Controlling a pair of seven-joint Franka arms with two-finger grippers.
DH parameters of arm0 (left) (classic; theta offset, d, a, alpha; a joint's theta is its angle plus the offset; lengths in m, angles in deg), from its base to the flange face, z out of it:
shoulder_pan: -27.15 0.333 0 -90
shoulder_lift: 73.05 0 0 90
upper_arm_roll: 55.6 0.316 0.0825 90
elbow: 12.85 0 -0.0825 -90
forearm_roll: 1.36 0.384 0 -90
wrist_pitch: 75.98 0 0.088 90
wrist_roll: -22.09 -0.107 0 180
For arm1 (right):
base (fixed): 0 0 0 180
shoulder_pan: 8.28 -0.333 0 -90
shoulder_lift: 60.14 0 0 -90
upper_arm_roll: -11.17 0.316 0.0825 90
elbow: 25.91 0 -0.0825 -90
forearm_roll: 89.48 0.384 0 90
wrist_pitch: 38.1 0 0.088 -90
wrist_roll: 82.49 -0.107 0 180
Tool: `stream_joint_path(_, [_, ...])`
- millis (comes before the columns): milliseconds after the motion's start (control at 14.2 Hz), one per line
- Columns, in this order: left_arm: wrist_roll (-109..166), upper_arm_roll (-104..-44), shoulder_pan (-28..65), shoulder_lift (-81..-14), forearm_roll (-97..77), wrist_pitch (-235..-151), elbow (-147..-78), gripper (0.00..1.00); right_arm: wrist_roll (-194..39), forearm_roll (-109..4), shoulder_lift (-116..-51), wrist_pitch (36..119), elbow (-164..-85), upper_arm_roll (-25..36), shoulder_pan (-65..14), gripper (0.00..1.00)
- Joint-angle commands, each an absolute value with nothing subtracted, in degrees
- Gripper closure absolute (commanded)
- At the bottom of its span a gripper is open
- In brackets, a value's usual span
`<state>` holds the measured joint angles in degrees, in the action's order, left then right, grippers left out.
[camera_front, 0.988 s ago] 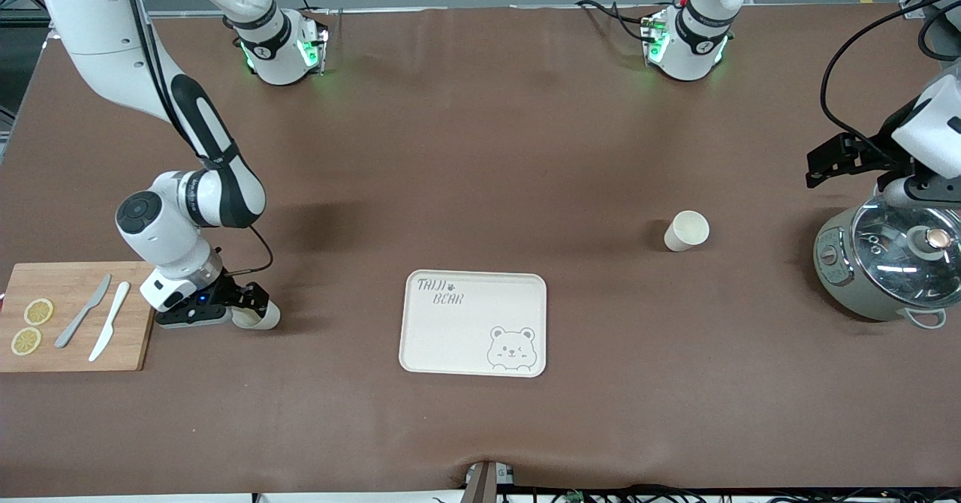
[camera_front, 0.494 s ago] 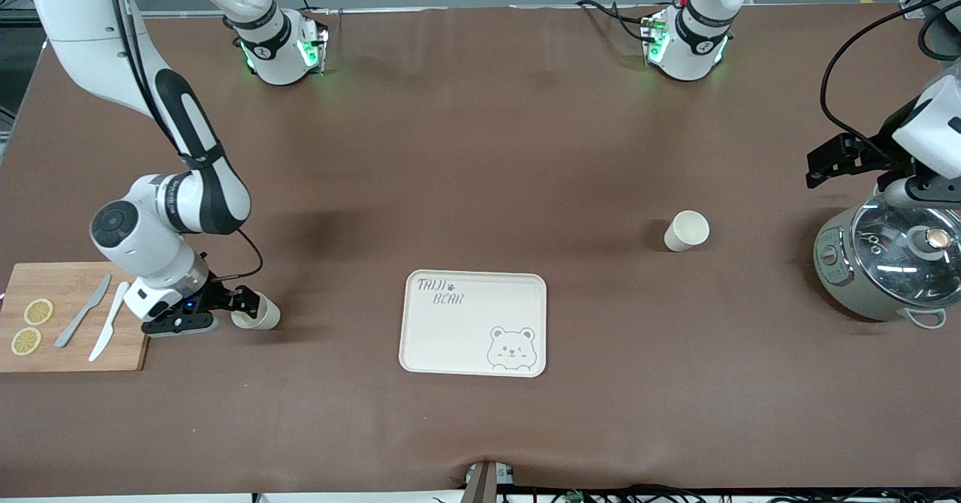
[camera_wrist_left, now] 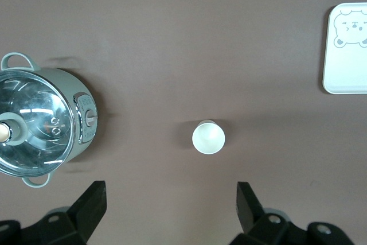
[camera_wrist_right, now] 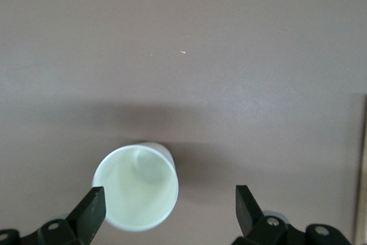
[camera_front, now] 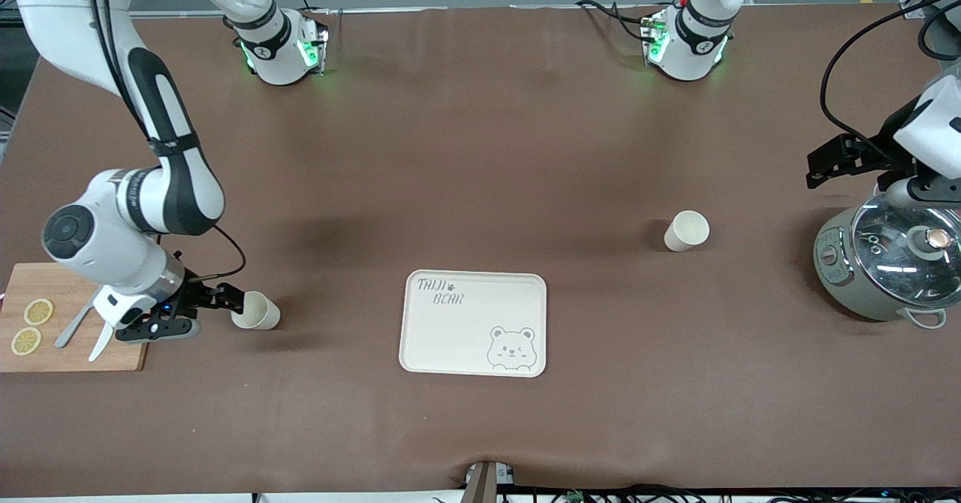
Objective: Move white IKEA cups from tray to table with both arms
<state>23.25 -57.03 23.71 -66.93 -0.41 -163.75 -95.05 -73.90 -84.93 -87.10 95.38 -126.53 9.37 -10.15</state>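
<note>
Matte brown table (camera_front: 480, 150); cream-white tray (camera_front: 450, 338) printed with grey cartoon bear (camera_front: 510, 349) and grey lettering (camera_front: 440, 291); two plain cream-white cups (camera_front: 255, 311) (camera_front: 686, 231); pale wooden cutting board (camera_front: 45, 353) bearing yellow lemon slices (camera_front: 31, 326); grey-green cooker (camera_front: 886, 266), glass lid.

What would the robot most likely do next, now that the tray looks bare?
Probably just lift the right tool up and away from its cup. Both cups already stand on the table, one toward each arm's end, and the tray holds nothing. The right tool is open beside its cup, gripping nothing; the left tool hangs open high above the other cup.
</note>
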Motion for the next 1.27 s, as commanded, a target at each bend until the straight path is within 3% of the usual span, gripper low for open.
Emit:
stream_joint_path(0, [24.02,-57.01,23.29,-66.98,0.75,-162.99,-94.24,0.0,-72.74,-83.85,-84.67,85.16,-121.64,9.86,-8.73,0.0])
stream_joint_path(353, [24.11,-57.01,23.37,-67.07,0.75,-162.91,-94.24,0.0,-72.74,-83.94,-83.0,70.81,-113.02,9.77,-6.79,0.0])
stream_joint_path(847, [24.02,-56.92,23.37,-66.99,0.66,-163.0,-94.24,0.0,-72.74,-84.38,-81.06,60.35,-105.72,9.68,-6.7,0.0])
stream_joint_path(1200, [23.93,-56.92,23.46,-66.98,0.66,-163.0,-94.24,0.0,-72.82,-84.73,-79.49,59.46,-104.31,9.59,-5.82,0.0])
